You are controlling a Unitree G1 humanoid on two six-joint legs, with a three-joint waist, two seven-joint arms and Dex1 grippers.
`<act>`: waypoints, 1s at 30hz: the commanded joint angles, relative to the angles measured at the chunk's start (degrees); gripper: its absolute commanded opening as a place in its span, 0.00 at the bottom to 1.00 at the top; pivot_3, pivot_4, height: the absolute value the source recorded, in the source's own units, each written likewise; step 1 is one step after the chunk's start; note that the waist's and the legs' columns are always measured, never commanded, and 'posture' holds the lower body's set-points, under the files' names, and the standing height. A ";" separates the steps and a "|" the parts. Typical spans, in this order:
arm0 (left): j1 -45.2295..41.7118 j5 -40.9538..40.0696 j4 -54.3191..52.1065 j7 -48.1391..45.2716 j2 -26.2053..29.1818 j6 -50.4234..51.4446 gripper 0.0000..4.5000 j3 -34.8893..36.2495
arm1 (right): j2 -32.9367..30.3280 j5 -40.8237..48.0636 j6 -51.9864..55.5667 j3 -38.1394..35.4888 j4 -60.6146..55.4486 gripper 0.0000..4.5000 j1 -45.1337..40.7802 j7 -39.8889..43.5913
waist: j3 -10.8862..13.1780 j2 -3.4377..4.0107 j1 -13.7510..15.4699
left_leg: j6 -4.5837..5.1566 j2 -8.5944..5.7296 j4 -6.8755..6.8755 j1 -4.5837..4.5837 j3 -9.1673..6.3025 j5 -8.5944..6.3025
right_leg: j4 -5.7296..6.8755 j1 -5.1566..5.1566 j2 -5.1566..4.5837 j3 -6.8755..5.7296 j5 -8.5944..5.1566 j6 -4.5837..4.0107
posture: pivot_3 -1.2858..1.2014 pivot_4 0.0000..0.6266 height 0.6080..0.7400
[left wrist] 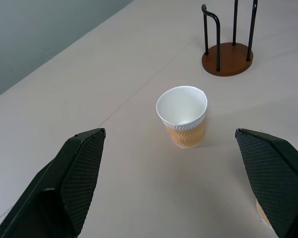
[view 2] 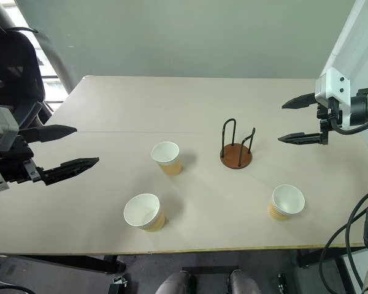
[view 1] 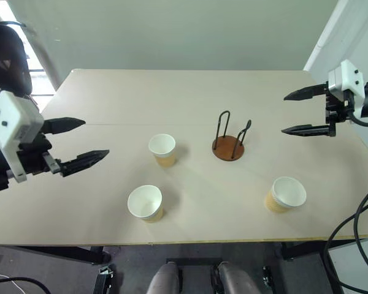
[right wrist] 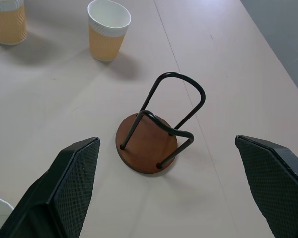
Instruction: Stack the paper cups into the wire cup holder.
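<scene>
Paper cups (view 1: 162, 149) (view 1: 145, 203) (view 1: 285, 194) are standing upright, empty, apart on table (view 1: 141, 98); wire cup holder (view 1: 229, 139) is sitting empty at center, cups at nine, seven, four o'clock. Left gripper (view 1: 86, 143) and right gripper (view 1: 293, 113) are hovering wide-jawed, empty.

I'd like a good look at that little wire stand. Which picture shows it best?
The right wrist view: the wire stand sits centred and close, empty, both loops and the brown base clear. The head views show it small; the left wrist view cuts off its loops.

tan wavy-ribbed paper cups (view 1: 162, 149) with white insides, a reddish-brown holder base (view 1: 228, 148) with black wire loops.
</scene>
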 commanded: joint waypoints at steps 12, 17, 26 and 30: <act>-15.88 -0.89 7.60 -2.12 0.64 -5.54 1.00 -15.07 | -8.02 4.99 10.11 -7.53 -14.98 1.00 11.03 -3.58 | 0.00 -0.02 0.52 | -0.06 0.00 -0.01 -0.02 0.00 -0.03 | -0.01 0.00 0.00 -0.02 0.00 0.00 | 0.52 0.24 1.00; -18.63 -0.91 10.26 -5.76 0.71 -5.79 1.00 -20.29 | -5.17 12.42 25.73 -10.93 -29.37 1.00 19.97 -11.54 | 0.00 -0.02 0.05 | -0.06 0.00 0.00 0.01 0.04 -0.03 | -0.02 0.01 0.02 0.00 -0.01 0.03 | 0.52 0.24 1.00; -24.25 1.67 15.24 -10.21 -0.59 -7.95 1.00 -27.91 | 1.53 25.24 52.68 -16.51 -53.80 1.00 33.06 -31.88 | 0.00 -0.12 0.04 | -0.05 0.03 0.03 -0.05 0.04 0.01 | -0.05 0.06 0.09 0.04 -0.15 0.25 | 0.52 0.24 1.00; -26.36 2.56 16.58 -11.40 -1.60 -8.59 1.00 -29.87 | 7.72 26.04 59.26 -15.39 -55.76 1.00 30.70 -42.87 | 0.00 -0.12 0.03 | 0.05 0.01 0.09 -0.07 0.04 0.04 | -0.07 0.06 0.09 0.08 -0.12 0.33 | 0.52 0.24 1.00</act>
